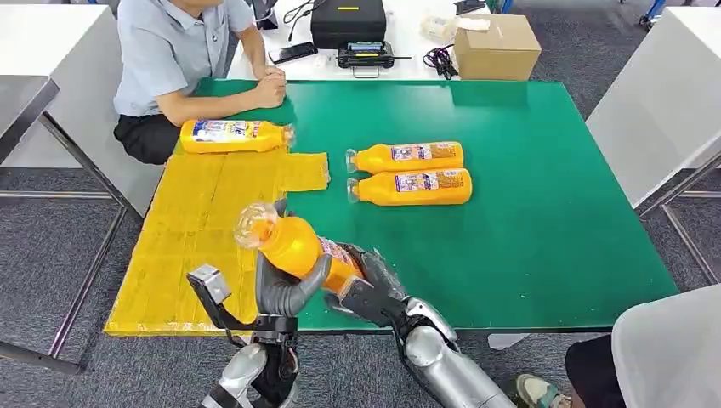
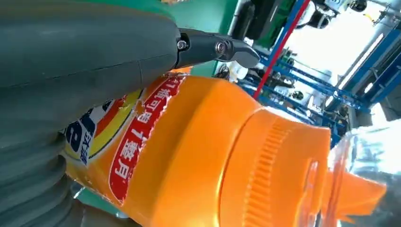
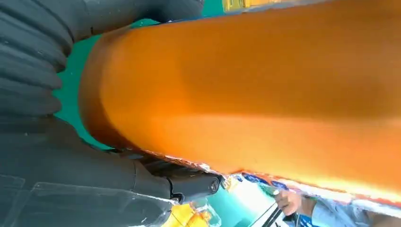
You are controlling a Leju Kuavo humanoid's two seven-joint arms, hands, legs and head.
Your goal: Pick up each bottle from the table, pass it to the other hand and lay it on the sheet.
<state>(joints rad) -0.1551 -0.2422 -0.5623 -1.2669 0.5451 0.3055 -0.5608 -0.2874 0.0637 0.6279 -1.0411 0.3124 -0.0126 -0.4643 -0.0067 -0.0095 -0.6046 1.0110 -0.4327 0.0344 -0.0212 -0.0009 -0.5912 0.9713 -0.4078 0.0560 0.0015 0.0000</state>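
An orange bottle (image 1: 293, 242) with a clear cap hangs tilted over the table's front edge, cap toward the yellow sheet (image 1: 187, 246). My left hand (image 1: 285, 289) wraps its middle from below, and my right hand (image 1: 367, 289) grips its base end. The left wrist view shows the bottle (image 2: 198, 156) close under my left hand (image 2: 71, 71). In the right wrist view the bottle (image 3: 265, 90) lies against my right hand (image 3: 56, 161). Another bottle (image 1: 234, 136) lies on the sheet's far end. Two more bottles (image 1: 408, 157) (image 1: 412, 187) lie side by side on the green table (image 1: 544, 195).
A person sits at the table's far left corner, with a hand (image 1: 270, 87) resting on its edge. A cardboard box (image 1: 496, 47) and a black case (image 1: 349, 21) stand behind the table. Another person's foot (image 1: 667, 353) is at the lower right.
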